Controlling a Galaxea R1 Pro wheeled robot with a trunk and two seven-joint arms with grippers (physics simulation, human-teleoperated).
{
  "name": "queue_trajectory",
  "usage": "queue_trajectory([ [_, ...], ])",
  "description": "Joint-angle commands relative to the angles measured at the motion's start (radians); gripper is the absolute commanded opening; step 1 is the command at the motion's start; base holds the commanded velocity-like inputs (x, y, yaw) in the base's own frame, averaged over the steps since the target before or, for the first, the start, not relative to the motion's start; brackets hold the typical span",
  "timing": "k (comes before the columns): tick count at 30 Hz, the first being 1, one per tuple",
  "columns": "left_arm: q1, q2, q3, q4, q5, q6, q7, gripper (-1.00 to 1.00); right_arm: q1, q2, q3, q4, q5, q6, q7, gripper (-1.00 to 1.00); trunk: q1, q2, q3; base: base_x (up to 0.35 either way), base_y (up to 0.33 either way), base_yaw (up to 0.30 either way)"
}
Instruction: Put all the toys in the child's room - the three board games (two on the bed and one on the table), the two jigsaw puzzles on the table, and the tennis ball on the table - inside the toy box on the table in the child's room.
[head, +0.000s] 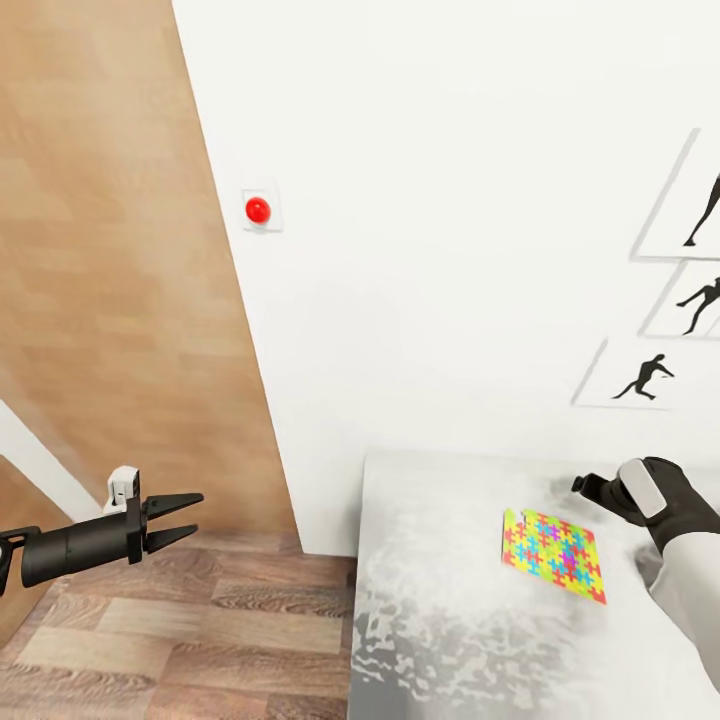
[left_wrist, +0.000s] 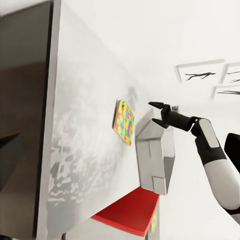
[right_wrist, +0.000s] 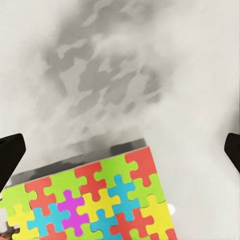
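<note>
One jigsaw puzzle (head: 553, 553), a thin square of many-coloured pieces, lies flat on the pale table (head: 430, 610). My right gripper (head: 588, 487) hovers just past its far corner, open and empty. In the right wrist view the puzzle (right_wrist: 100, 202) lies below and between the dark fingertips (right_wrist: 10, 155). The left wrist view looks along the table (left_wrist: 85, 125) to the puzzle (left_wrist: 124, 122), the light grey toy box (left_wrist: 155, 155) beyond it and my right gripper (left_wrist: 156, 114) above them. My left gripper (head: 172, 522) is open and empty over the floor, left of the table.
A white wall with a red round button (head: 258, 210) and black silhouette prints (head: 645, 378) stands behind the table. Wood-plank floor (head: 180, 620) lies left of the table. A flat red thing (left_wrist: 130, 210) lies on the table beside the toy box.
</note>
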Motion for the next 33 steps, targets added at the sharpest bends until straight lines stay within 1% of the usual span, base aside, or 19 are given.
queue_trajectory([
  [1, -0.001, 0.001, -0.002, 0.001, -0.008, 0.001, -0.010, 1.00, -0.001, 0.000, -0.001, -0.002, -0.011, 0.003, -0.009, 1.00, 0.001, -0.002, -0.004, 0.000, 0.000, 0.000],
  [33, -0.001, 0.001, 0.000, 0.005, -0.010, 0.000, -0.010, 1.00, -0.001, 0.002, -0.002, -0.002, -0.013, 0.001, -0.009, 1.00, 0.001, -0.002, -0.055, 0.000, 0.000, 0.000],
])
